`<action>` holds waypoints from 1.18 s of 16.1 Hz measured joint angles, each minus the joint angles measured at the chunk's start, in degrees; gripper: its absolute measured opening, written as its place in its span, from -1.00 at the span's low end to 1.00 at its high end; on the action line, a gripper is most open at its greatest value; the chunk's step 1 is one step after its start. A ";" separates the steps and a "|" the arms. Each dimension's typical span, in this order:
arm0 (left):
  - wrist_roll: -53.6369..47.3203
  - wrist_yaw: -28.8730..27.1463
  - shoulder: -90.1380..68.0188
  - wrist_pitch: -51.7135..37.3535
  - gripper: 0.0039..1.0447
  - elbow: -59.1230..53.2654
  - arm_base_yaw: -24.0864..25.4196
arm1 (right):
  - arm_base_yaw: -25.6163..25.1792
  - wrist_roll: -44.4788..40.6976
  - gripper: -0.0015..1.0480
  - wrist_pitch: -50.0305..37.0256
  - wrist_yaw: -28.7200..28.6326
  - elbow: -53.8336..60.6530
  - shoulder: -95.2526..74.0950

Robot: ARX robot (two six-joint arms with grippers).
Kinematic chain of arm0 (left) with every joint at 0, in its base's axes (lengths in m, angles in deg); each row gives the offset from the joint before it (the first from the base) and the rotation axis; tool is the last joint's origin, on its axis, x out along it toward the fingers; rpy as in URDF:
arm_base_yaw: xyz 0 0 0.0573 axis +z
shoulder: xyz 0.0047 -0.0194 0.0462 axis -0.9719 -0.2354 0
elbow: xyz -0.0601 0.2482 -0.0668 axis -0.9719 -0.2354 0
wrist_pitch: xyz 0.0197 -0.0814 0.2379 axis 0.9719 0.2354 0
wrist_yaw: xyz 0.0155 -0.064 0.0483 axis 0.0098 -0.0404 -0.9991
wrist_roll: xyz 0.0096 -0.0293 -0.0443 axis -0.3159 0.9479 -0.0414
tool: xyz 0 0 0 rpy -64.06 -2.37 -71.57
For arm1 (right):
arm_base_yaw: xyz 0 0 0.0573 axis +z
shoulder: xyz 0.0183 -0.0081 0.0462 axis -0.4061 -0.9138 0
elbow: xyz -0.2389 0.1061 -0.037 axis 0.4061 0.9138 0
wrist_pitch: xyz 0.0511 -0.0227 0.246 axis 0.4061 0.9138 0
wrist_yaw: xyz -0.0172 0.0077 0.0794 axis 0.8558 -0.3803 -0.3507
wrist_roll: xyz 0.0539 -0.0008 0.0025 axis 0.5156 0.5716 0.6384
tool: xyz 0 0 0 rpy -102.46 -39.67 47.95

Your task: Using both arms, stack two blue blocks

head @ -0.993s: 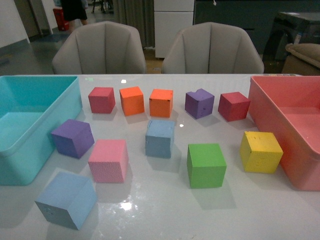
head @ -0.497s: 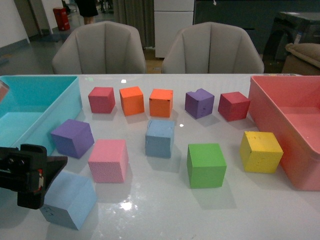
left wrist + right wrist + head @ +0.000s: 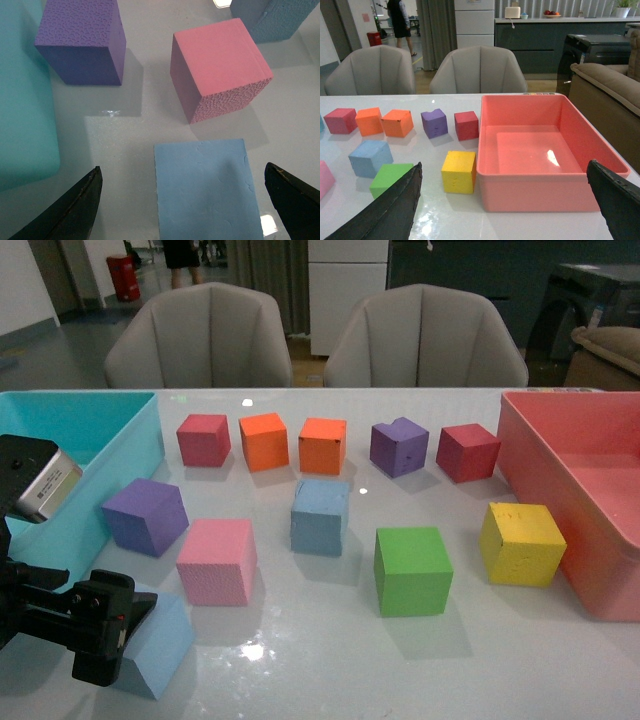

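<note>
One blue block (image 3: pixel 160 645) lies at the table's front left, partly behind my left gripper (image 3: pixel 100 640). In the left wrist view this block (image 3: pixel 205 190) lies between the open fingers (image 3: pixel 75 210), untouched. The second blue block (image 3: pixel 320 516) stands mid-table; it also shows in the right wrist view (image 3: pixel 370 158) and at the edge of the left wrist view (image 3: pixel 270 17). My right gripper (image 3: pixel 505 210) is open and empty, out of the front view, facing the pink bin (image 3: pixel 547 190).
A turquoise bin (image 3: pixel 60 495) stands left, a pink bin (image 3: pixel 590 490) right. A pink cube (image 3: pixel 217 560) and a purple cube (image 3: pixel 146 515) sit close to the near blue block. Green (image 3: pixel 412 570), yellow (image 3: pixel 521 543), red, orange and purple cubes stand further back.
My left arm came into the front view from the lower left and moved right and forward, so its gripper now covers part of the near blue block. The blocks have not moved.
</note>
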 joint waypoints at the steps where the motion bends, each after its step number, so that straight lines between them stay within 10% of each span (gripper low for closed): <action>1: 0.07 -0.07 -0.52 -0.02 0.88 0.02 -0.28 | 0.00 0.00 0.87 0.00 0.00 0.00 0.00; 16: 1.09 -3.34 -14.14 -6.67 0.88 1.79 -2.58 | 0.00 0.00 0.87 0.00 0.00 0.00 0.00; 19: 1.22 -3.91 -13.20 -4.74 0.36 1.79 -4.37 | 0.00 0.00 0.87 0.00 0.00 0.00 0.00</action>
